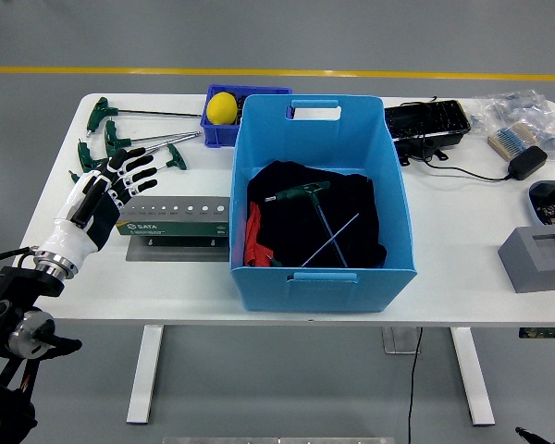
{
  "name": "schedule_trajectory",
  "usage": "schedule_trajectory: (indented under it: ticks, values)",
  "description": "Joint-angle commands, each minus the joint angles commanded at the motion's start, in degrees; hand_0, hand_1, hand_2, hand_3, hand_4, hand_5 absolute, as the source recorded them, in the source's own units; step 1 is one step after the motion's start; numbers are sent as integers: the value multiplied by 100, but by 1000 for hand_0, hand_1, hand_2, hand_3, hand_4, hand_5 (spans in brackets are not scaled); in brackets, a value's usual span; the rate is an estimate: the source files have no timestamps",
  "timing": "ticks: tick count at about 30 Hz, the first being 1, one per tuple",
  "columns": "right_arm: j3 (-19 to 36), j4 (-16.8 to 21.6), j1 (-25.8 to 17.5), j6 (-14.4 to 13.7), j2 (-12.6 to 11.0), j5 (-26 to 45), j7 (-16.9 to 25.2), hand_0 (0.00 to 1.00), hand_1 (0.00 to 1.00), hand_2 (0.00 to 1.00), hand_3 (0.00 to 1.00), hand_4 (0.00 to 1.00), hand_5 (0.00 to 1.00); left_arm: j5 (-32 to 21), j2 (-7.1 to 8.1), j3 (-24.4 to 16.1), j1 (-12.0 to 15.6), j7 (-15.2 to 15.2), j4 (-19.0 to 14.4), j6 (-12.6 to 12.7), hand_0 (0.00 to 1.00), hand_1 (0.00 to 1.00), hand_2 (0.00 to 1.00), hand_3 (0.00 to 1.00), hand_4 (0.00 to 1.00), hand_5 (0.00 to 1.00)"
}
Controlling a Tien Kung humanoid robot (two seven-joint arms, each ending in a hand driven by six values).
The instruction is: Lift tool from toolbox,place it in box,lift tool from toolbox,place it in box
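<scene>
The big blue box (400, 218) stands mid-table. Inside it, on black cloth, lie a green T-handle tool (301, 194) and another thin metal tool crossing it. The green toolbox stand (180, 218) with a row of holes lies left of the box. Several green T-handle tools (120, 143) lie on the table behind it at the far left. My left hand (106, 190) is open and empty, fingers spread, over the table just left of the stand. The right hand's fingers just show at the bottom right corner.
A small dark blue bin (250, 92) with a yellow ball (222, 107) stands behind the box. A black tray (427, 122), cables, a charger (524, 163) and a grey foam block (539, 259) lie at the right.
</scene>
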Motion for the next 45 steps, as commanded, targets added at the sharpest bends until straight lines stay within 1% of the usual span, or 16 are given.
schedule_trajectory:
  ticks: [5, 10, 11, 12, 17, 22, 35, 36, 45]
  values:
    - [-64, -4, 15, -4, -10, 111, 29, 623, 596, 662, 541, 783, 659, 191, -4, -207, 10, -54, -19, 6, 723, 712, 770, 694, 931, 670]
    - [-72, -9, 31, -4, -14, 132, 35, 624, 596, 662, 540, 783, 658, 311, -79, -358, -74, -94, -36, 14, 722, 711, 770, 695, 928, 674]
    - [-67, -9, 33, -3, -13, 124, 34, 624, 596, 662, 540, 783, 658, 339, -91, -369, -84, -116, -37, 29, 722, 711, 770, 695, 928, 674]
    - [-64, -10, 34, -3, -13, 117, 33, 625, 597, 662, 540, 782, 658, 352, -94, -372, -88, -133, -38, 42, 721, 731, 787, 703, 925, 673]
    - [-51, -13, 34, 0, -10, 94, 28, 625, 597, 662, 540, 782, 658, 367, -94, -399, -41, -190, -27, 96, 721, 731, 787, 703, 925, 673]
    - [-41, -14, 34, 0, -6, 80, 25, 626, 597, 662, 540, 783, 658, 414, -87, -452, 4, -194, -18, 92, 726, 734, 793, 704, 922, 671]
    - [-59, -15, 51, 3, -14, 99, 31, 627, 597, 662, 540, 783, 657, 483, -90, -511, -35, -254, 2, 140, 730, 739, 798, 705, 911, 669]
    - [-62, -15, 51, 2, -15, 108, 32, 626, 597, 662, 540, 783, 657, 493, -91, -515, -34, -266, 5, 155, 734, 761, 822, 706, 909, 668]
    - [-48, -14, 52, 6, -17, 77, 26, 626, 597, 662, 540, 783, 657, 511, -92, -511, -21, -284, 26, 174, 742, 767, 829, 707, 907, 668]
